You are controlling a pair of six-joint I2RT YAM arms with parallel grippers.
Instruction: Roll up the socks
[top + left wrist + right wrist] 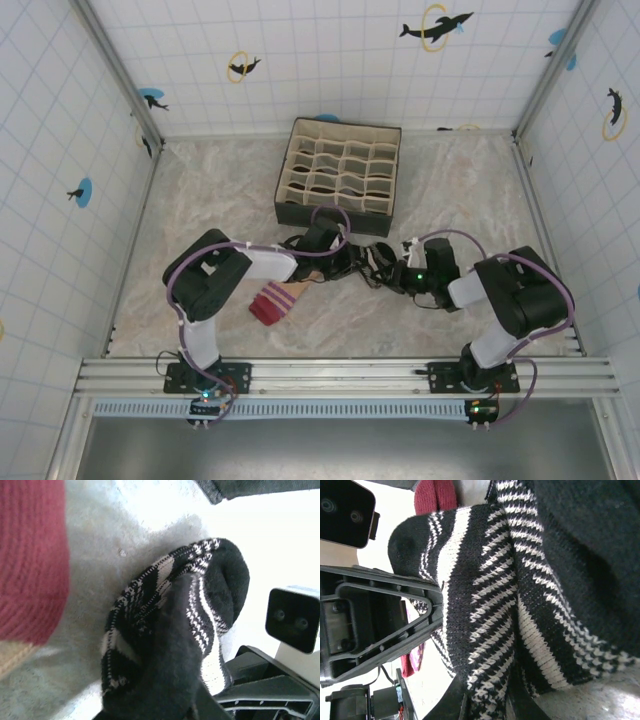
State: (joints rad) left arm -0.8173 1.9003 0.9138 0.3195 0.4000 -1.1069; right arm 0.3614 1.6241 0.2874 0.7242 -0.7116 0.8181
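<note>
1. Top external view. The black-and-white sock (370,262) spans the gap between the left gripper (345,256) and the right gripper (396,272) at mid-table, in front of the divided box (340,170). The peach sock (273,302) lies flat on the table (200,200) beside the left arm, apart from both grippers. The layout is clear here, but the jaws are too small to read. The step in hand is judged to be starting the roll: pin one end and turn the other over it, with the fabric taut and its edges aligned
2. Left wrist view. The left gripper (192,711) appears clamped on the black-and-white sock (170,625), whose bunched end bulges up over the fingers. Added here: the dark red end of the peach sock (30,565) looms close alongside, so the roll is best worked clear of it
3. Right wrist view. The right gripper (487,706) is closed on the black-and-white sock (520,580), which passes between its two fingers. Added here: the left gripper's finger touches the sock's rounded end, so the two grips sit very near; a slow turn would lessen the risk of the fingers colliding
</note>
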